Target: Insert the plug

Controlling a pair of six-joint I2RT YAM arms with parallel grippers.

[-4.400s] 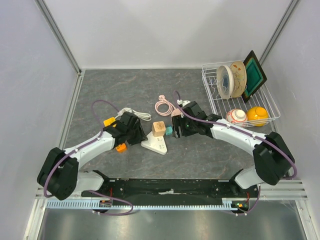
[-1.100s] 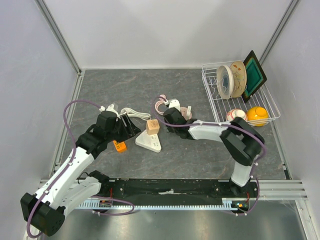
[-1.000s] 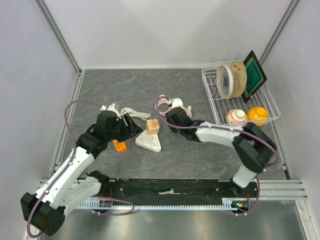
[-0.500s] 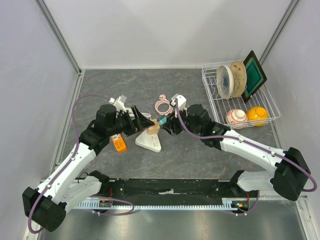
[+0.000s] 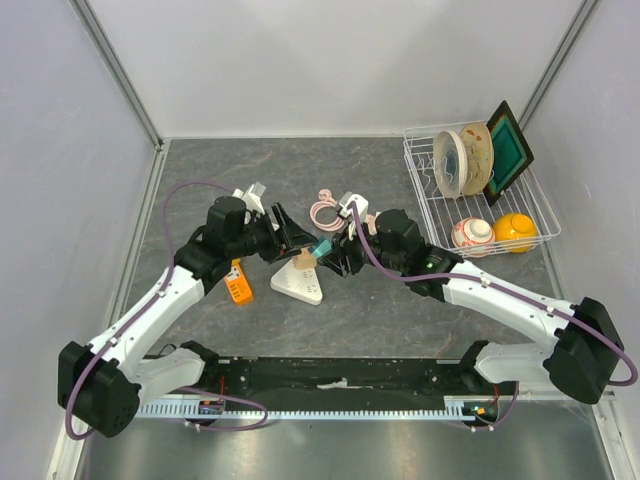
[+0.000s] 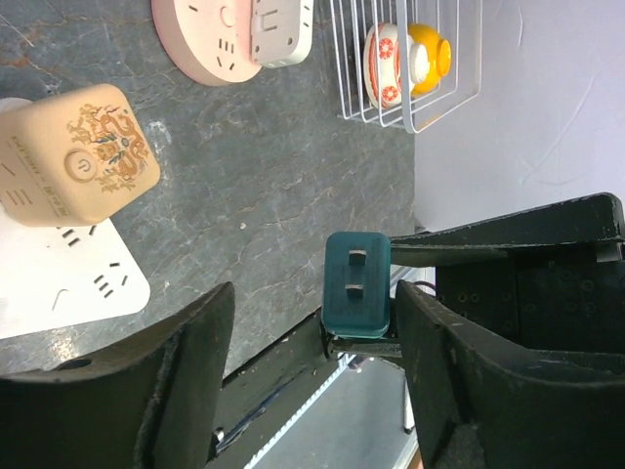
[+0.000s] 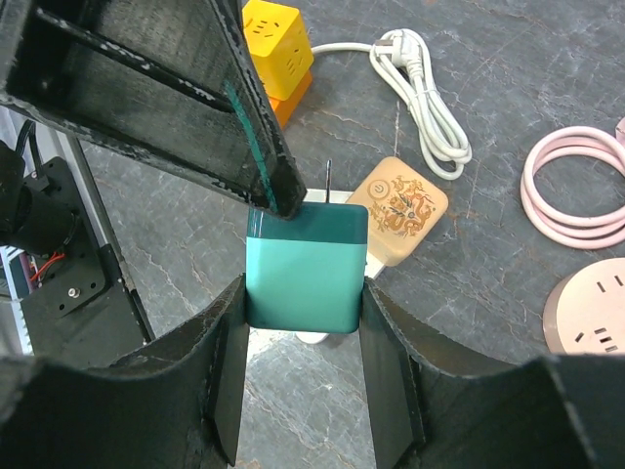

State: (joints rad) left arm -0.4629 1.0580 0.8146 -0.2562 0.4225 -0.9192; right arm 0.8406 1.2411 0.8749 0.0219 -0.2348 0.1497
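Observation:
My right gripper (image 7: 305,283) is shut on the teal plug (image 7: 307,266) and holds it above the white power strip (image 5: 298,284). In the left wrist view the plug (image 6: 356,283) shows its two prongs, facing the camera. My left gripper (image 6: 314,288) is open, and the plug sits between its fingers, close to the right one. From above, the left gripper (image 5: 300,243) and the right gripper (image 5: 335,255) meet at the plug (image 5: 320,250). A beige cube adapter (image 5: 304,260) stands on the strip.
An orange cube socket (image 5: 238,283) lies left of the strip, with a white corded plug (image 7: 420,83) behind it. A pink round socket (image 6: 210,39) and a coiled pink cable (image 5: 325,212) lie behind. The dish rack (image 5: 480,200) stands at the right.
The right arm rose above the strip with the teal plug. The left arm reached right until its open fingers flanked the plug.

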